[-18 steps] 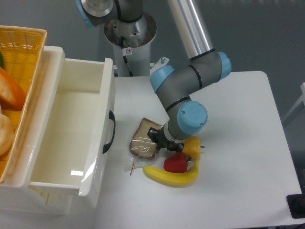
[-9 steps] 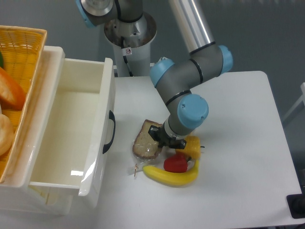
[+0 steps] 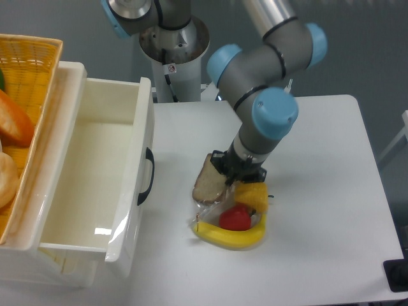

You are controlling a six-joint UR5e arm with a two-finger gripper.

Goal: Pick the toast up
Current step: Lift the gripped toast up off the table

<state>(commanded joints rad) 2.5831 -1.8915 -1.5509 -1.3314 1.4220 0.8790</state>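
White tabletop (image 3: 319, 210) under grey walls; you are looking down from a fixed camera. Toast (image 3: 208, 185) sits just below centre of the frame, tilted, its upper edge raised toward the gripper (image 3: 228, 180), lower edge hanging down; clear plastic wrap (image 3: 205, 215) trails from it toward the table. The gripper's fingers are clamped on the toast's right edge, so you have it grasped. Whether the toast's lower edge is touching the table you cannot tell from this view.

Just right of and below the toast: a yellow pepper (image 3: 255, 196), a red pepper (image 3: 235, 218) touching it from below, and a yellow banana (image 3: 231, 237) curved beneath both. The plastic wrap's tail lies against the banana's left end.

Arm (image 3: 268, 83): grey links with blue joint caps, dropping in from the top of the frame, wrist directly above the toast. Its base column (image 3: 173, 44) stands at top centre.

Left half of frame: a cream open drawer (image 3: 95, 172) with a black handle (image 3: 148, 175) facing the toast. At the far left edge, a yellow wicker basket (image 3: 29, 70) holding orange-tan bread rolls (image 3: 11, 121), partly cut off.
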